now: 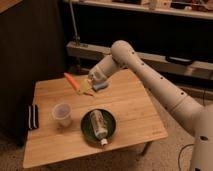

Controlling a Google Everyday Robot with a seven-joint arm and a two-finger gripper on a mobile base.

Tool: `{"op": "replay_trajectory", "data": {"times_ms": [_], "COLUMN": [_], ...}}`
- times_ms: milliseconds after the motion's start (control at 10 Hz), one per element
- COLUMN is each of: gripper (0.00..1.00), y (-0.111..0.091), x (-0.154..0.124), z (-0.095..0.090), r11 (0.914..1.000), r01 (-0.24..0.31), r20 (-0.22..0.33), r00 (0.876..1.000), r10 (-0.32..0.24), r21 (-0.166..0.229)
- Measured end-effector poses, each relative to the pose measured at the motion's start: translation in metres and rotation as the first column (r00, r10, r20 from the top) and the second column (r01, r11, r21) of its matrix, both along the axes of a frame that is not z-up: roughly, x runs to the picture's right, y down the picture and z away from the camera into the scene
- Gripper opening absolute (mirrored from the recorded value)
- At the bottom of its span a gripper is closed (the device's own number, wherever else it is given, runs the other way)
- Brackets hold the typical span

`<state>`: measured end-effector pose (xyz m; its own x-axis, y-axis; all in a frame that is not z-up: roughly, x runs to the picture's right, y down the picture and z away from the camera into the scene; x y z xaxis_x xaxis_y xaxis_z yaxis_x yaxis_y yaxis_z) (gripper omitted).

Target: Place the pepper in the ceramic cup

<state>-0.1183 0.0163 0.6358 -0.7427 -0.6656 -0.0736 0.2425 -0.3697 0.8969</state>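
1 slender orange-red tapered pepper (71,80): held aloft over wooden counter (125,107), pinched in claw (83,88). 1 pale tapered ceramic cup (62,114): stood upright, apart, below-left. Outstanding: carry across, release into cup.

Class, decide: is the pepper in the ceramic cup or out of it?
Out: the gripper holds the pepper in the air above the table, behind the ceramic cup.

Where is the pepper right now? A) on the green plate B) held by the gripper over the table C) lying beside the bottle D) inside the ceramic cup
B: the pepper sticks out of the shut gripper over the table, apart from the ceramic cup.
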Motion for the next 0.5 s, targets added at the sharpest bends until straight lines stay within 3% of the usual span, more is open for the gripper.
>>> {"op": "replay_trajectory", "data": {"times_ms": [200,500], "gripper": [0.05,0.05], "y": [0.013,0.029], "x": [0.01,0.034], "z": [-0.016,-0.011], "r11": [0.9947,0.9907], "r01": [0.103,0.128], "r20": [-0.05,-0.089], "r00": [0.993,0.987], "r10": [-0.103,-0.132], "r21": [-0.006,-0.045]}}
